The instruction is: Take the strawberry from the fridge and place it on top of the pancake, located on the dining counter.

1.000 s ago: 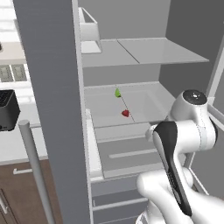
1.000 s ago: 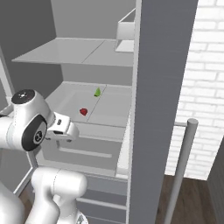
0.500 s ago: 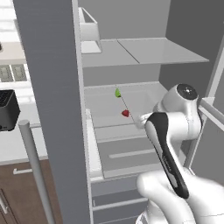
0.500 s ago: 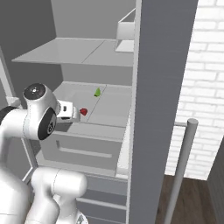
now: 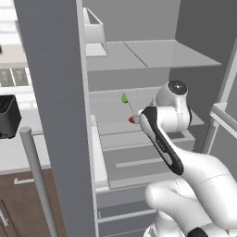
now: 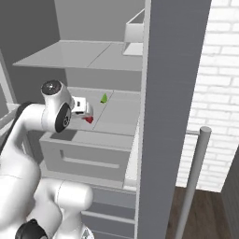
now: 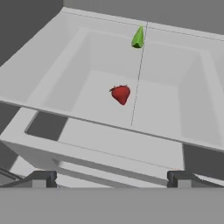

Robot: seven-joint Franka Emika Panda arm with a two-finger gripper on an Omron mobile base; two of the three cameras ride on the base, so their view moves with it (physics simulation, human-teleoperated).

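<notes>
The fridge [image 5: 55, 92] stands open, its grey door [image 6: 172, 93] beside the arm. The strawberry [image 7: 120, 94], small and red, lies in the middle of a pale shelf tray; it also peeks out at the arm's edge [image 5: 132, 120] and just under the hand [image 6: 87, 119]. A small green cone [image 7: 138, 37] sits farther back on the same shelf. My gripper [image 7: 111, 179] is open, held just in front of and above the tray's front lip, short of the strawberry, with nothing between its fingers [image 6: 88, 111]. The pancake and the dining counter are out of view.
A white bin [image 5: 95, 32] is fixed to the inside of the fridge door. A grey drawer [image 6: 84, 156] juts out below the tray. The door's bar handle [image 5: 39, 180] rises at the left, and a black appliance [image 5: 7, 115] sits on the kitchen counter. A brick wall [image 6: 219, 70] stands at the right.
The arm has reached forward into the fridge, bringing the open hand from beside the drawer up to the shelf tray, close to the strawberry. The strawberry has not moved.
</notes>
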